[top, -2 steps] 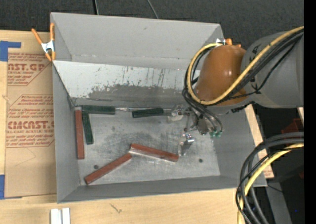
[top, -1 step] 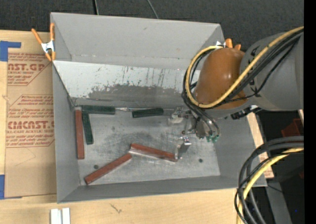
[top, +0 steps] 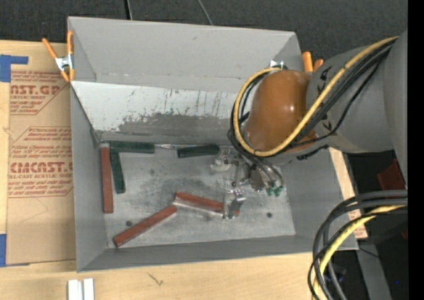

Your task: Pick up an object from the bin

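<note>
Grey bin (top: 185, 53); red-brown sticks (top: 106, 179); dark green sticks (top: 118, 173).

Red print on the cardboard (top: 33, 126) left of the bin, cut off at the edge, reads "CAST.GP" and, lower down, "CAST" again. Under the lower one stands a smaller line, "CAST ACRYLIC SHEET". The finer print is illegible.

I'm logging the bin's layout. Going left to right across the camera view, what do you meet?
From the left: upright red-brown flat stick → upright dark green stick → short dark green stick by the back wall → gripper.
</note>
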{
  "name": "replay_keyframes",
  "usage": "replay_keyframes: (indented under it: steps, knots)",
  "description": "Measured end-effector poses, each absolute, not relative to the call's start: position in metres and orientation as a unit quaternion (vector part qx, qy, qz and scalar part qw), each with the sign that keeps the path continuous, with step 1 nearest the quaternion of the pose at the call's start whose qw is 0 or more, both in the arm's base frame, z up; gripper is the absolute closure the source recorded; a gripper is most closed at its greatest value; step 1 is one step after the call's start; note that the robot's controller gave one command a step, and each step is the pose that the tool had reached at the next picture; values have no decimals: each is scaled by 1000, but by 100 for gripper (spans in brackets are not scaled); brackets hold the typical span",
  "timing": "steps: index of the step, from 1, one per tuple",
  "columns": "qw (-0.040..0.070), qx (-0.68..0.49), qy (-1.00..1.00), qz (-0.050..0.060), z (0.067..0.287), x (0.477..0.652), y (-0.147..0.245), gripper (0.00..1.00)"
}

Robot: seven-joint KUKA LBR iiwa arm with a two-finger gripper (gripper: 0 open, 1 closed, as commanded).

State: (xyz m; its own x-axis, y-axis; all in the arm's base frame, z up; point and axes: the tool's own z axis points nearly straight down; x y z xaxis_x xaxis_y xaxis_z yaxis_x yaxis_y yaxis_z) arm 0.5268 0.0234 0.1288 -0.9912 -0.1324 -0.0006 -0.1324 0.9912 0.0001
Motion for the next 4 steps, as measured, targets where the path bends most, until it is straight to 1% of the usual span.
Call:
replay_keyframes:
  steps: [1, 2, 3, 4]
  knots:
    - [6, 2, 1000, 1, 71, 499, 4, 0]
    - [3, -71, 997, -2, 76, 529, 80, 100]
    - [3, -71, 997, -2, 76, 529, 80, 100]
    - [0, -71, 997, -2, 82, 527, 80, 100]
